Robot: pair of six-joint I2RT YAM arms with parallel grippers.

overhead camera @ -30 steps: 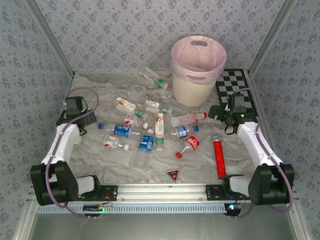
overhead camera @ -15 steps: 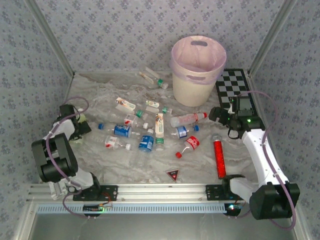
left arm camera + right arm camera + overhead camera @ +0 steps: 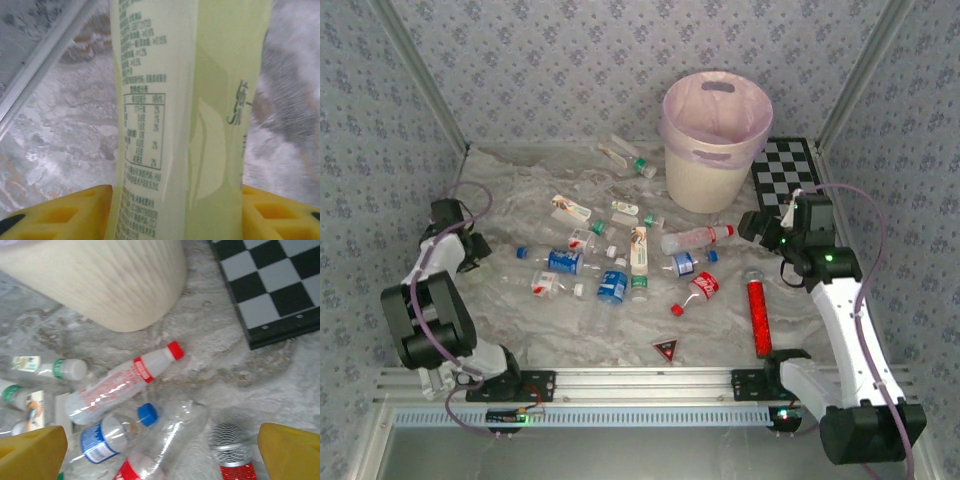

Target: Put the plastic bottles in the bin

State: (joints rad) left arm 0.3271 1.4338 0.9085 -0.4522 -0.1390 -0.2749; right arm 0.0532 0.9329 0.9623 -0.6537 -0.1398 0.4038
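Left gripper (image 3: 167,212) at the table's left edge, jaws clamped on a pale green-label bottle (image 3: 190,100). Right gripper (image 3: 760,228) spread wide above a red-cap bottle (image 3: 125,385), just beside the bin (image 3: 705,185) at far right. Other bottles (image 3: 610,265) scattered mid-table.

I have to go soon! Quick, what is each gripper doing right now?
Left gripper: closed on a pale green labelled bottle.
Right gripper: open, holding nothing.
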